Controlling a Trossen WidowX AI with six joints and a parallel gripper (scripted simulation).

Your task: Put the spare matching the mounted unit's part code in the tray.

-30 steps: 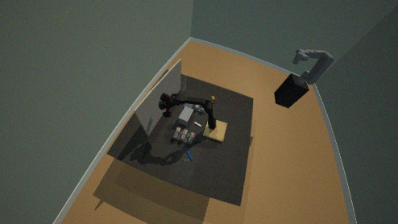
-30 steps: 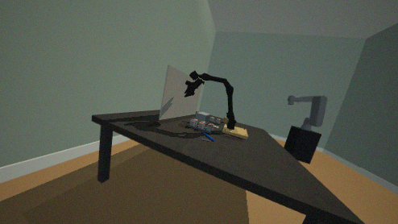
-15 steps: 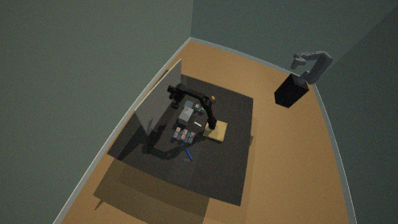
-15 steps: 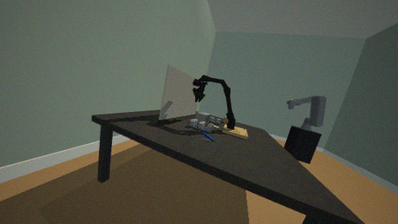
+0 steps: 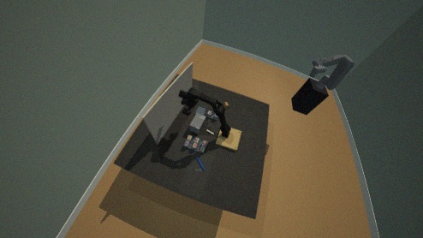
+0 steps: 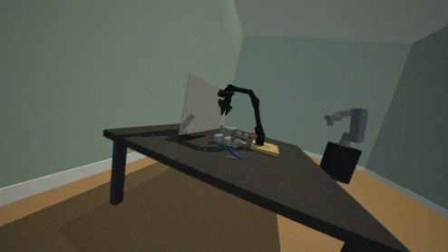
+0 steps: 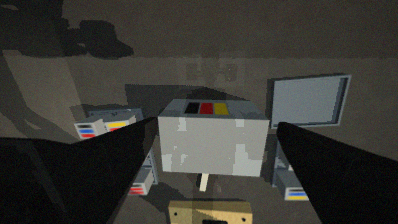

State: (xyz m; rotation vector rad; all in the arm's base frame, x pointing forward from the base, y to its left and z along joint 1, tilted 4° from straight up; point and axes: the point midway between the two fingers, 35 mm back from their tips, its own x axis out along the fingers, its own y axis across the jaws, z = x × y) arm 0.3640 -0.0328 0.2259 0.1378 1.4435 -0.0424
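The mounted unit point(image 5: 198, 123) point(image 6: 229, 130) point(image 7: 212, 145) is a pale grey box. On its far face the wrist view shows black, red and yellow patches, left to right. The empty blue-grey tray point(image 7: 309, 102) point(image 5: 200, 110) lies beyond it to the right. Small grey spares with coloured stripes stand on both sides. One left spare point(image 7: 87, 131) shows black, blue and red; another point(image 7: 118, 124) shows yellow above red. A near-left spare point(image 7: 140, 184) and a right spare point(image 7: 295, 192) are partly hidden by the fingers. My gripper point(image 7: 215, 125) point(image 6: 225, 111) is open and empty, high above the unit.
A tall pale panel point(image 5: 173, 100) point(image 6: 199, 109) stands behind the unit. A blue stick point(image 5: 200, 163) point(image 6: 234, 154) lies beside the spares. A short white stick point(image 5: 210, 132) point(image 7: 204, 182) lies between the unit and the arm's yellow base plate point(image 5: 235, 143) point(image 7: 187, 212).
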